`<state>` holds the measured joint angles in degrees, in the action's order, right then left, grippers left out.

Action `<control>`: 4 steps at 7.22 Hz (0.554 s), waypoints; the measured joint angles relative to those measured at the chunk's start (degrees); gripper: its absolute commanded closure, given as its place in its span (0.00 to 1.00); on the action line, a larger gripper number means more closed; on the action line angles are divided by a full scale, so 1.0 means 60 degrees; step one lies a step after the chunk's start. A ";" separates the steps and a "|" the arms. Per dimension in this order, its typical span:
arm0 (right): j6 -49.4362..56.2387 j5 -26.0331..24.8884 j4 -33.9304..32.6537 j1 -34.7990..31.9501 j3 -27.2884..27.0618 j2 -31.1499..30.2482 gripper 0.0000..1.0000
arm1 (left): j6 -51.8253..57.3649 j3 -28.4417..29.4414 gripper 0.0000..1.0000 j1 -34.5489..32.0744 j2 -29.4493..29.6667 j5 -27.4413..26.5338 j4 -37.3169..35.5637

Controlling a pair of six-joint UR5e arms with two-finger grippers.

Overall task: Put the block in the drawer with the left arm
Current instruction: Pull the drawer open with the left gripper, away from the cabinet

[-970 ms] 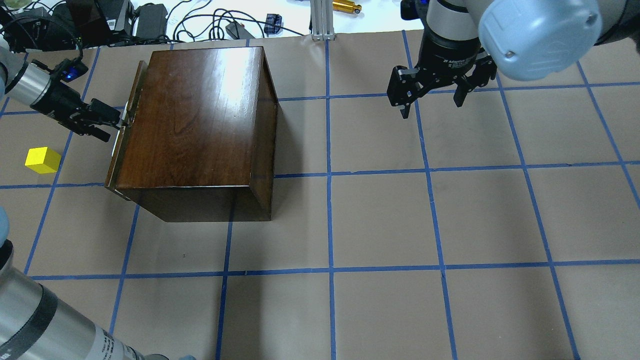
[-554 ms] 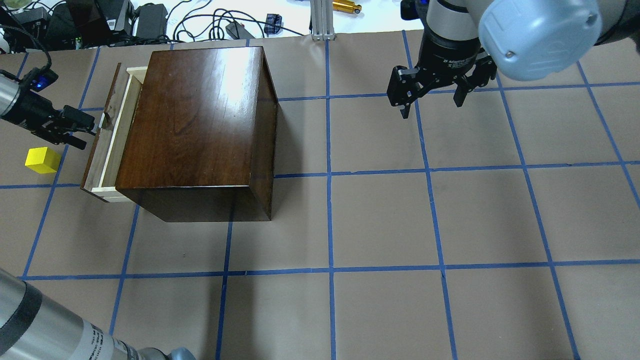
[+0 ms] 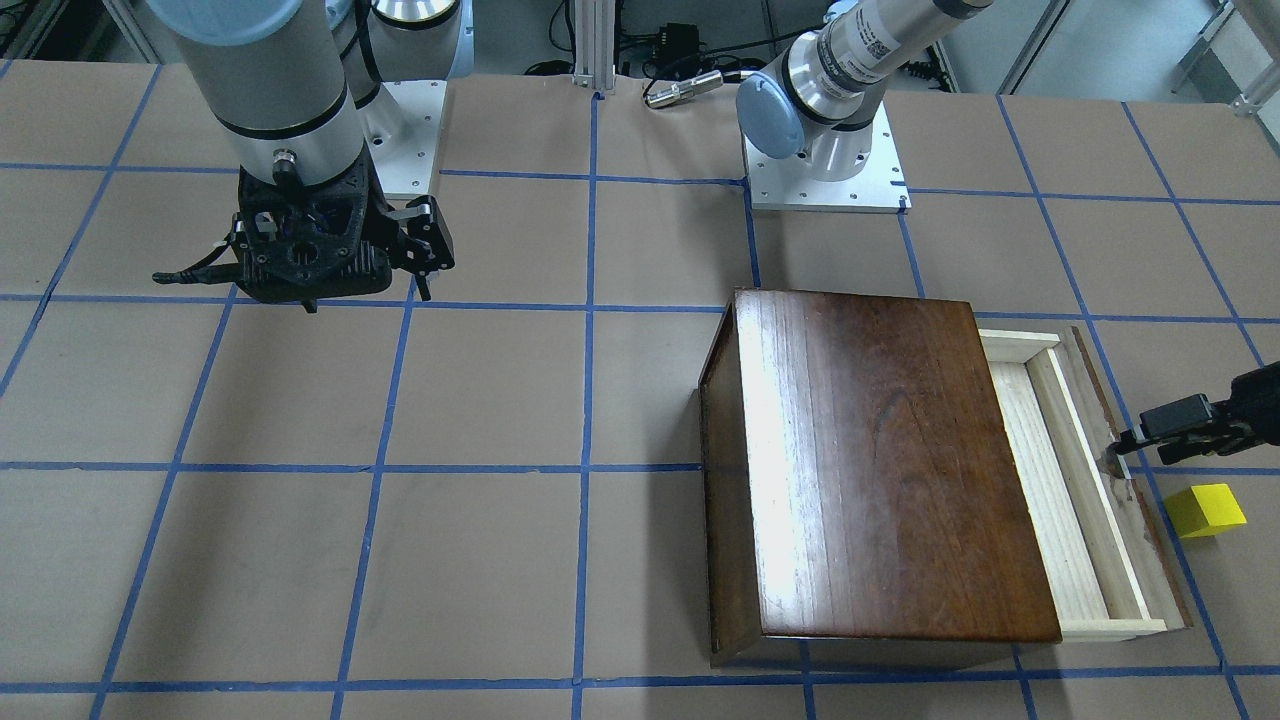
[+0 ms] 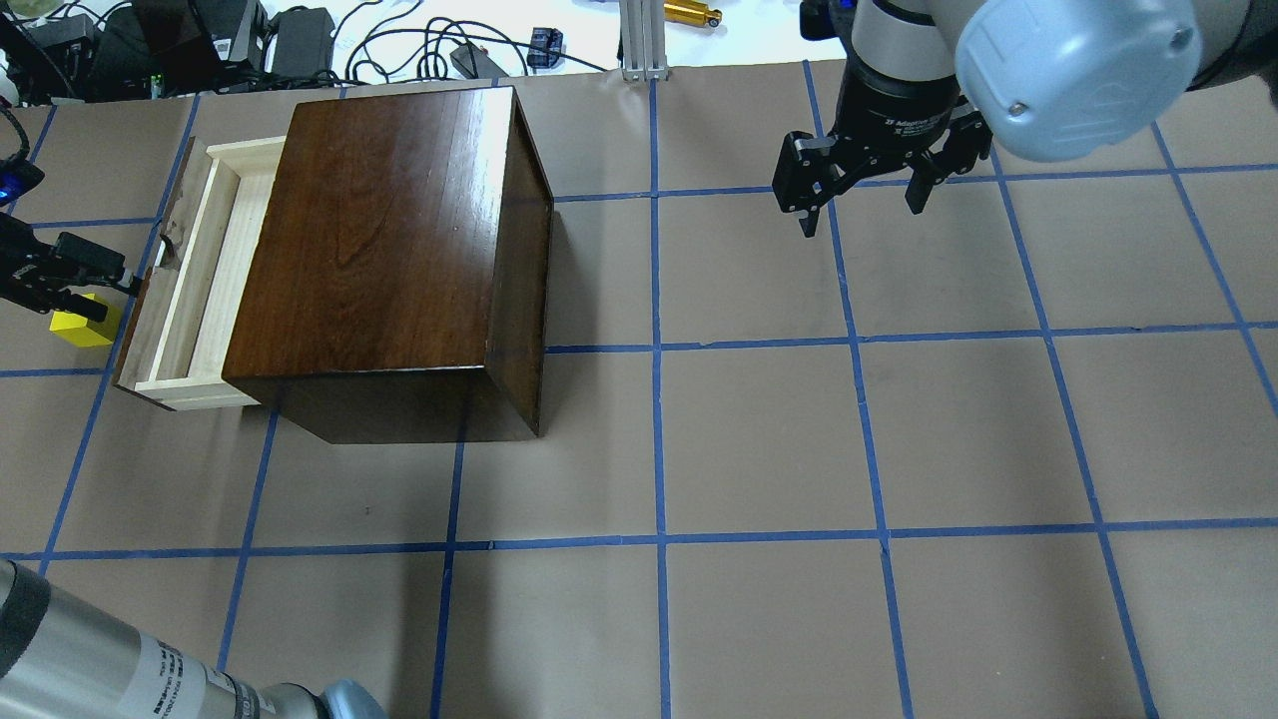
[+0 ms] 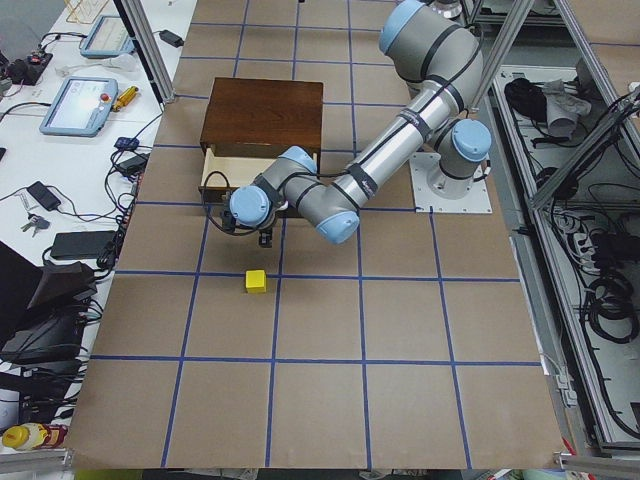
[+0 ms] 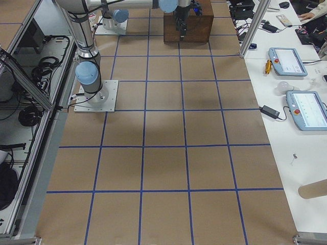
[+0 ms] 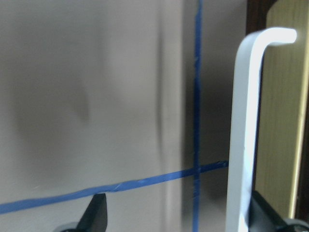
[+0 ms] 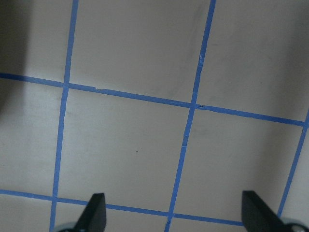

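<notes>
"Block (image 3: 1205, 510) first. Where was it sitting?"

"On the table (image 3: 500, 400), outside the drawer (image 3: 1040, 470). It was just beside the drawer's dark front and low down next to the left gripper (image 3: 1140, 445). From the gripper it lay on the side away from the box (image 3: 880, 460), a little down and outward. Whether part of it sat right under the wrist, I couldn't tell."

"Did the gripper have hold of anything?"

"Nothing clamped. Its wrist camera showed the fingers (image 7: 99, 215) spread wide. The metal pull (image 7: 244, 130) stood between them, close against one finger. The drawer was out far enough that its pale floor showed."

"So which arm was better placed for the pick?"

"The left, plainly. The right gripper (image 4: 861, 205) hung spread and empty, well apart on the other side of the box. To my eye the left one needed to come off the pull, back away from the drawer front and drop to the block, which had no long side to fuss over. The carry would then run across the dark front, at right angles to the drawer's long side, and down inside."
</notes>
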<state>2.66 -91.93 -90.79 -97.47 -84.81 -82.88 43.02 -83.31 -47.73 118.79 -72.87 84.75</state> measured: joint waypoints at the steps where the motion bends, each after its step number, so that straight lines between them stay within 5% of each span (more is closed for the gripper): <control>1: 0.0006 0.0000 0.0000 0.0000 0.0000 0.0000 0.00 | -0.0003 0.0010 0.00 0.0011 -0.0043 -0.0017 0.0011; 4: 0.0004 -0.0001 0.0000 0.0000 0.0000 -0.0001 0.00 | -0.0029 0.0102 0.00 0.0003 -0.0468 -0.0129 0.0063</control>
<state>2.69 -91.93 -90.79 -97.47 -84.81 -82.88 42.84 -82.69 -47.71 115.98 -73.65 85.12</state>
